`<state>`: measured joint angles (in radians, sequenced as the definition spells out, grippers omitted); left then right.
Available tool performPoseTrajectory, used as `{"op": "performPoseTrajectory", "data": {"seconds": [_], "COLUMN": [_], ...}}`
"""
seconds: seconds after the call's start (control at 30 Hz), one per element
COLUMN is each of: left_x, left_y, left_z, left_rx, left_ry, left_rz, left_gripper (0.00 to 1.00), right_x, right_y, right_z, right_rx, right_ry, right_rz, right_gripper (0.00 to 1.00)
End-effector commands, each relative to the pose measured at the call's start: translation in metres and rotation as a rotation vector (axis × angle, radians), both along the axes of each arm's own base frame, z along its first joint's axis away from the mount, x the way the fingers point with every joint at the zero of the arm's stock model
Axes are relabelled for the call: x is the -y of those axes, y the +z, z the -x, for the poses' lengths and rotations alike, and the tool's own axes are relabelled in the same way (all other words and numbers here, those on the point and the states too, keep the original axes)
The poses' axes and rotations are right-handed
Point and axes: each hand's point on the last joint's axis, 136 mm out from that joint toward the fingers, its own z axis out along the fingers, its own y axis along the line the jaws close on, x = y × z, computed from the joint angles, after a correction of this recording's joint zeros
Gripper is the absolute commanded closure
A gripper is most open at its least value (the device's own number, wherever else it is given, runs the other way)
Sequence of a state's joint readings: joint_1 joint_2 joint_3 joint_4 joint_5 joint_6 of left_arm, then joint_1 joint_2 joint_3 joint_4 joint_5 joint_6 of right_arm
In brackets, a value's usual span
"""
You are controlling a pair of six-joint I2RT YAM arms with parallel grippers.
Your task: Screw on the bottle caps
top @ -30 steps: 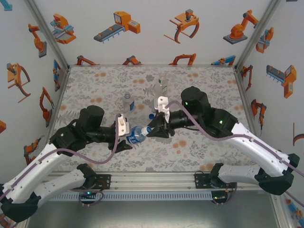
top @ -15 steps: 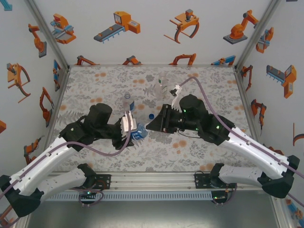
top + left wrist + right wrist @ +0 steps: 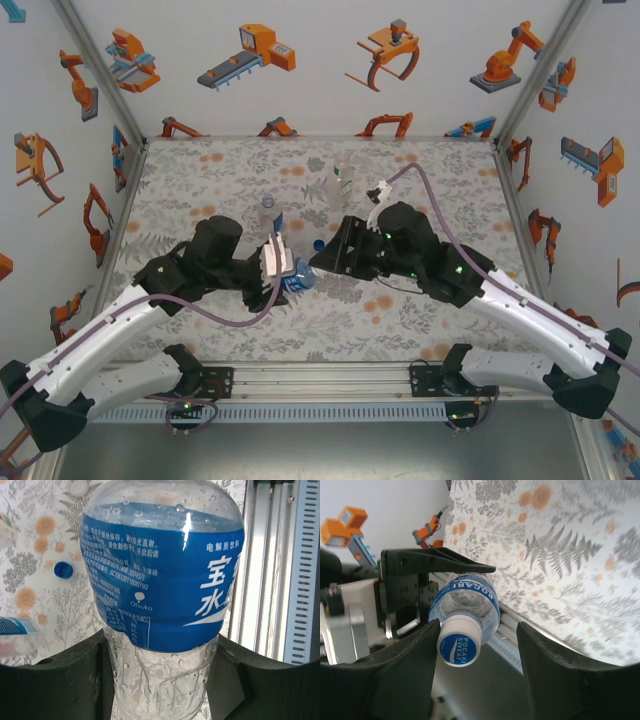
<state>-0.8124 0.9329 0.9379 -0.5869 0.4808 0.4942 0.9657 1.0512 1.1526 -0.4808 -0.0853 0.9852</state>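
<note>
Right wrist has rolled since a second ago, and the right gripper jaws have parted. They now straddle the cap sitting on the squat bottle, one finger just beside it, the other clear. Bottle body is clamped in the left gripper, held roughly sideways above the table. The loose blue cap lies on the table nearby.

- Bottle: clear glossy plastic, shiny blue label.
- Cap: smooth plastic.
- Fingers: matt black plastic.
- Table: matt floral print.
- Rail: ribbed pale metal.
</note>
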Motion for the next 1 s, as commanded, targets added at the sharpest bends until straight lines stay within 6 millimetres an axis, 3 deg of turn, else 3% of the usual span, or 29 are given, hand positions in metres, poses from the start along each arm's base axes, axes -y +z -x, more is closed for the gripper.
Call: {"op": "performPoseTrajectory", "data": {"seconds": [0.0,0.23,0.43,0.6,0.97], "left_x": [0.003,-0.004,-0.011,-0.013,-0.016], "left_y": [0.008,0.011,0.018,0.022,0.026], "left_z": [0.01,0.023,0.034,0.038,0.041], "left_rx": [0.03,0.007,-0.007,-0.018,-0.017], "left_ry": [-0.059,-0.077,-0.095,-0.098,-0.094], "left_rz": [0.052,0.073,0.08,0.087,0.1], "left_gripper": [1.0,1.0,1.0,1.0,1.0], "right_x": [0.012,0.002,-0.012,-0.019,-0.033], "right_y": [0.047,0.076,0.083,0.089,0.07], "right_z": [0.006,0.047,0.086,0.095,0.093], "right_rx": [0.357,0.832,1.109,1.169,1.108], "right_ry": [0.13,0.496,0.818,0.896,0.944], "right_rz": [0.048,0.103,0.066,0.028,0.009], "right_gripper": [0.4,0.4,0.41,0.41,0.5]}}
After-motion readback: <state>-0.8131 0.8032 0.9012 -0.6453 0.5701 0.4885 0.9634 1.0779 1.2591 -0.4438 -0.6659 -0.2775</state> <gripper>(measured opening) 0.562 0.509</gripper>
